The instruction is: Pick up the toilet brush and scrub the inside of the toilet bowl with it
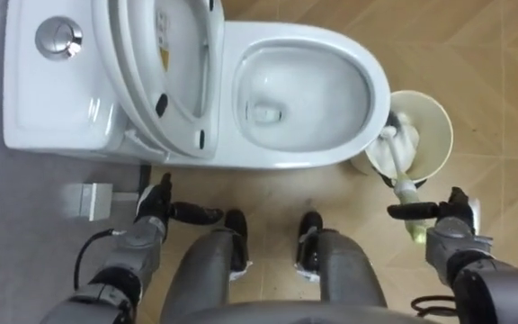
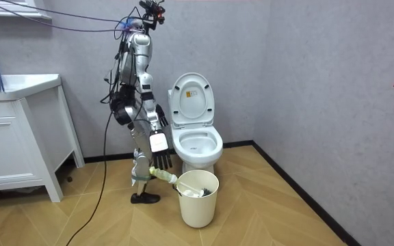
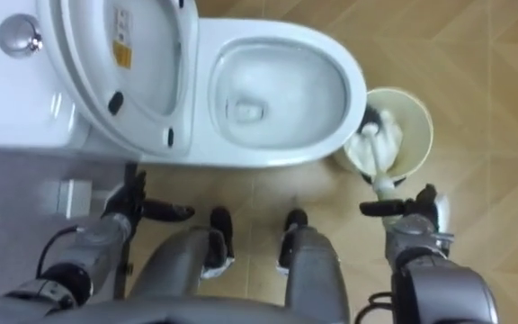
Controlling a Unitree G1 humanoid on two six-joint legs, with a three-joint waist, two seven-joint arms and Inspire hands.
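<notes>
- I stand on the wooden floor [image 1: 277, 193] at the side of the white toilet [image 1: 331, 36], my feet close to its base.
- The toilet's seat and lid [image 1: 165, 54] are raised against the cistern [image 1: 52, 99], which has a round flush button [image 1: 58, 38] on top; the bowl lies open.
- A pale bucket [image 1: 439, 117] stands on the floor just beside the front end of the bowl.
- The toilet brush [image 1: 394, 151] leans in that bucket, its dark head down inside and its handle rising towards me.
- My right hand [image 1: 452, 220] is open beside the upper part of the brush handle, above the bucket's near rim.
- My left hand [image 1: 156, 209] hangs at my side near the cistern end, fingers relaxed and holding nothing.
- A small grey box [image 1: 88, 198] sits low down by the cistern.
- In the room view, grey walls [image 2: 320, 68] meet in a corner behind the toilet, and a white cabinet [image 2: 9, 147] with a pale top surface stands at the room view's left, well apart from me.
</notes>
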